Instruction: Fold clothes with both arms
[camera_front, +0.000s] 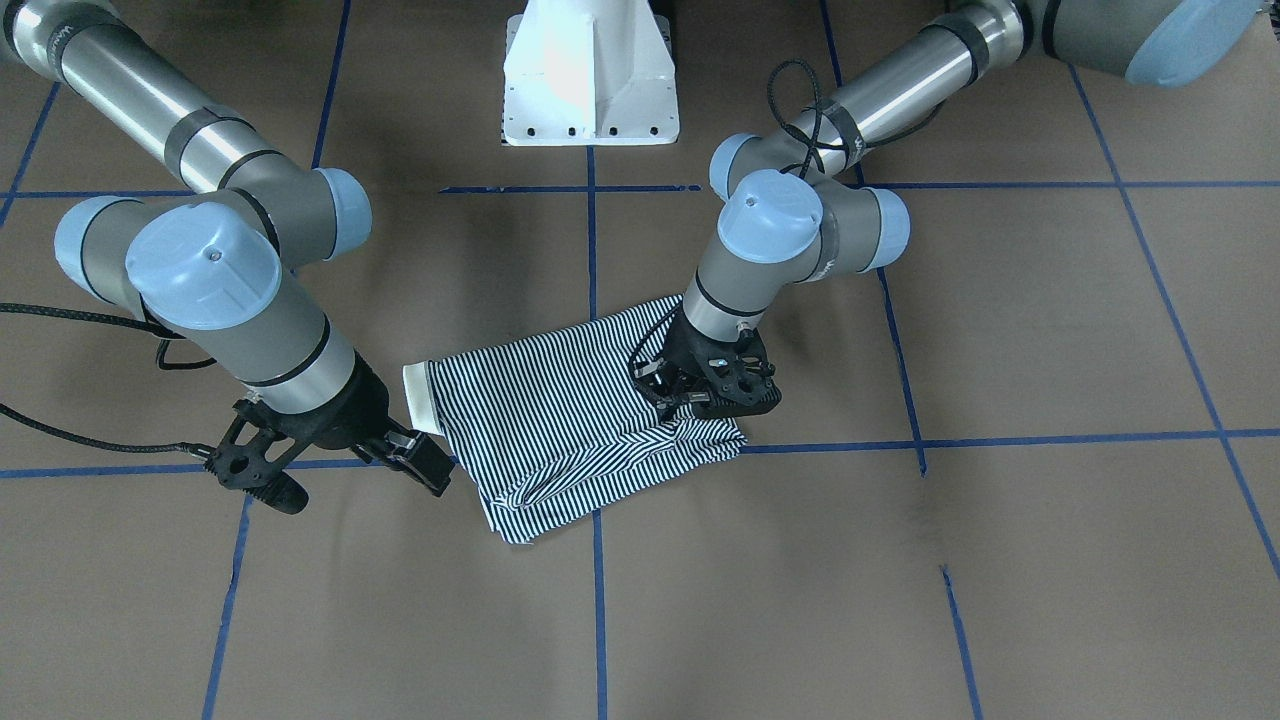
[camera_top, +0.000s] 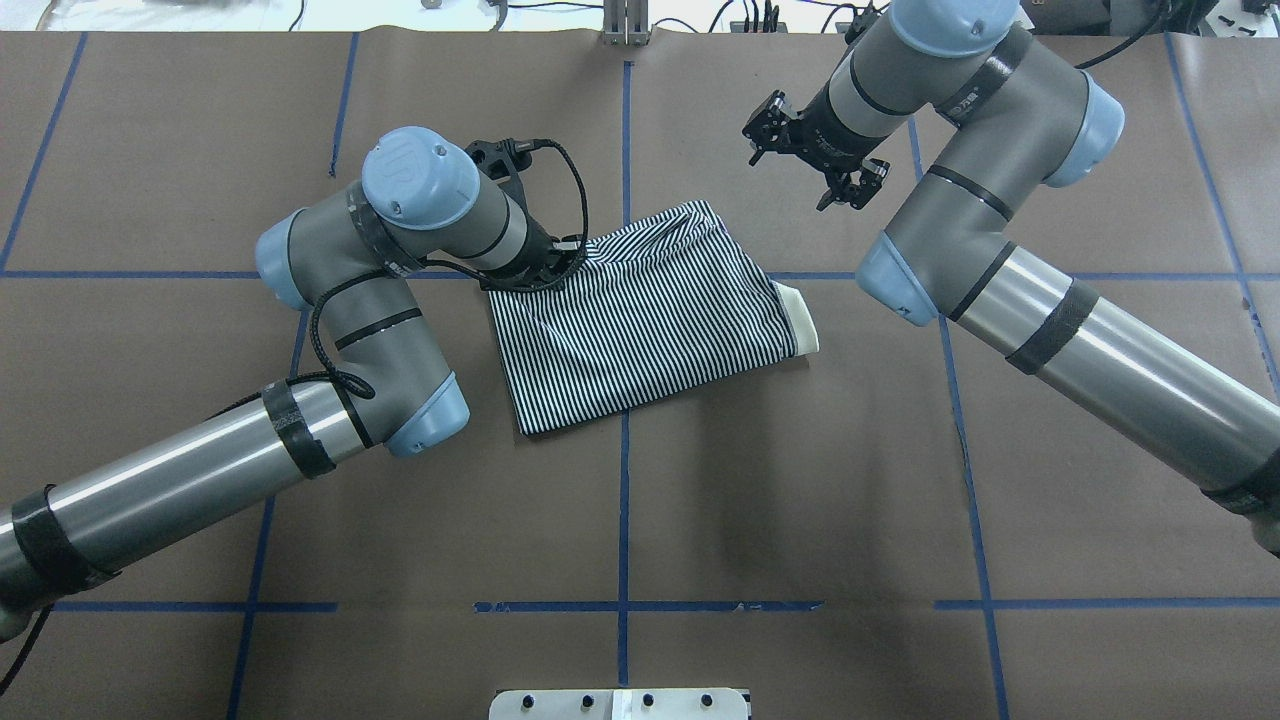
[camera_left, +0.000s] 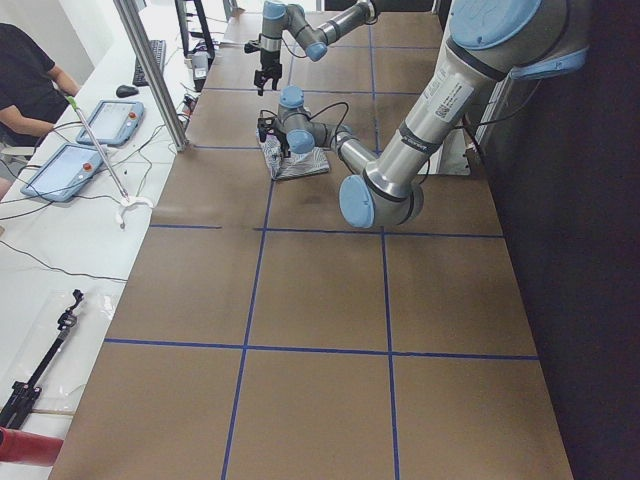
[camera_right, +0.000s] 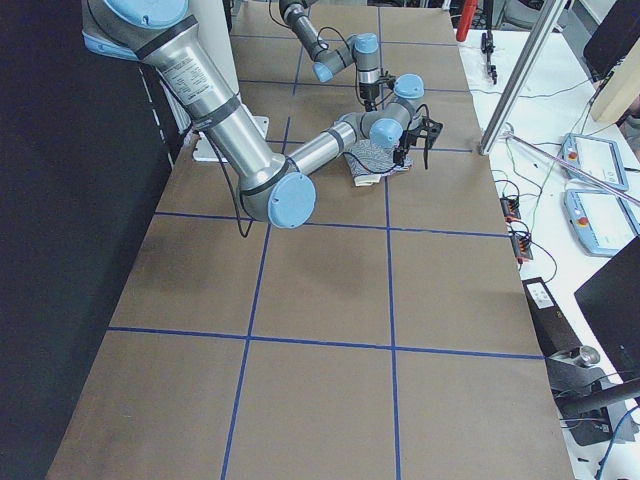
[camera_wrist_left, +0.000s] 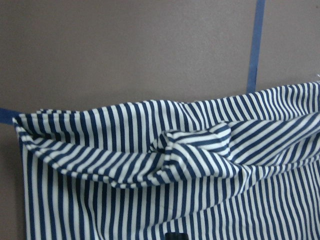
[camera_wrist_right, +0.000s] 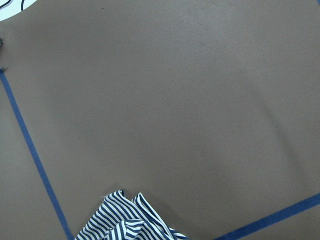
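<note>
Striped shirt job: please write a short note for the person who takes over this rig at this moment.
Left gripper: down on the far left corner of the striped shirt; shut.
Right gripper: open, empty, raised over the table, off the shirt's far right side.
Shirt: mid-table, folded into a compact rectangle, cream collar sticking out toward the robot's right.
Done: main folds.
Left: probably flatten the bunched edge under the left gripper, then lift both arms clear.

Shirt (camera_top: 650, 320) on table (camera_top: 800, 500), left hand (camera_front: 692, 404) at its far left corner, right hand (camera_front: 360, 482) apart beyond its right side
</note>
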